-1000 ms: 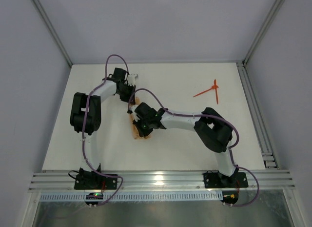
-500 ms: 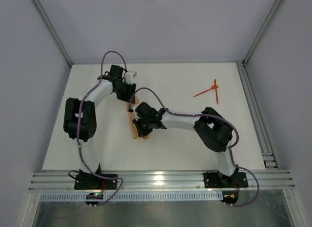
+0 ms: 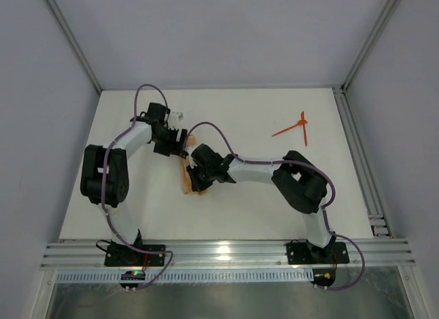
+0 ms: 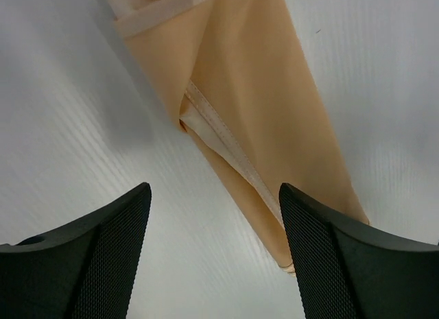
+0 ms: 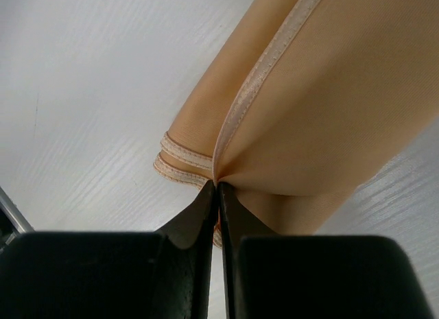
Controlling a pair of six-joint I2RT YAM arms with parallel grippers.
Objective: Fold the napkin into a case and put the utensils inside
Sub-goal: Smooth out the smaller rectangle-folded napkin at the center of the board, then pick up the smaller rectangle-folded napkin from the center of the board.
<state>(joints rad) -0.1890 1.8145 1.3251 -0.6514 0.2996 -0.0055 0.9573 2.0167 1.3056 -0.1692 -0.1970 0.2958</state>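
Note:
The peach-orange napkin (image 3: 186,184) lies folded into a narrow strip, the case shape, at mid-table; its layered hems show in the left wrist view (image 4: 255,92). My right gripper (image 3: 196,173) is over it, shut on a hemmed edge of the cloth (image 5: 329,106), with the fingertips pinching the fold (image 5: 218,186). My left gripper (image 3: 173,138) hovers by the strip's far end, open with nothing between its fingers (image 4: 214,192); the cloth runs past the right finger (image 4: 343,264). The two orange-red utensils (image 3: 293,127) lie crossed at the far right, away from both grippers.
A metal rail (image 3: 360,161) runs along the table's right edge, and grey walls close in the left, back and right sides. Both arm bases stand at the near edge (image 3: 219,254).
My left gripper has opened, let go of the napkin and drawn back to the left. The right gripper stays shut on the cloth and has barely moved.

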